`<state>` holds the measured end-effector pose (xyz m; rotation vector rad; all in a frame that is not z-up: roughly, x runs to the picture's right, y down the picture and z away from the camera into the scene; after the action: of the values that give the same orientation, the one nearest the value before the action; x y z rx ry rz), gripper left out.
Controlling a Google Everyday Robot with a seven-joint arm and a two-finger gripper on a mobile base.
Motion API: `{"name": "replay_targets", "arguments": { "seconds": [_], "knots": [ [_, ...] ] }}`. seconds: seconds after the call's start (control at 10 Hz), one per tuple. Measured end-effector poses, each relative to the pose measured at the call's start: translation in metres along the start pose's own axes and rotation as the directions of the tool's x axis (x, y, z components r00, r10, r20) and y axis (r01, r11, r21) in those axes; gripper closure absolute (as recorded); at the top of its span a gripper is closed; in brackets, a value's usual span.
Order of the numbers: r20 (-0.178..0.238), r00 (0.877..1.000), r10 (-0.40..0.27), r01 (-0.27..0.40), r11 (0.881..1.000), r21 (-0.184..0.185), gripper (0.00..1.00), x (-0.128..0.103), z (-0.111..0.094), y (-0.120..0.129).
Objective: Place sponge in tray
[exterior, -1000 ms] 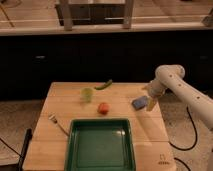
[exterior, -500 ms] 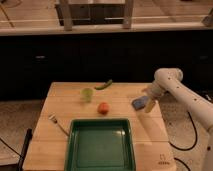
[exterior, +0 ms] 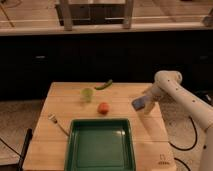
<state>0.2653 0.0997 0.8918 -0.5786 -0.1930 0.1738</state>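
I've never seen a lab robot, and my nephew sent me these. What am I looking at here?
The white jointed thing on the right is a robot arm. Its gripper hangs near the right edge of the wooden table, fingers open, right beside a small blue sponge. Whether it touches the sponge I cannot tell; nothing looks gripped. One camera looks down at the table from the front. On it lie a large green tray, empty, a small green cup, an orange-red fruit, a long green vegetable and a fork-like utensil.
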Motion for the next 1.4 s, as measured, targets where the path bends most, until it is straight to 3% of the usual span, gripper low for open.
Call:
{"name": "replay_targets", "arguments": {
  "seconds": [1.4],
  "knots": [
    [-0.004,0.996,0.084,-0.084,0.996,-0.008,0.2,0.002,0.027,-0.002]
  ]
}}
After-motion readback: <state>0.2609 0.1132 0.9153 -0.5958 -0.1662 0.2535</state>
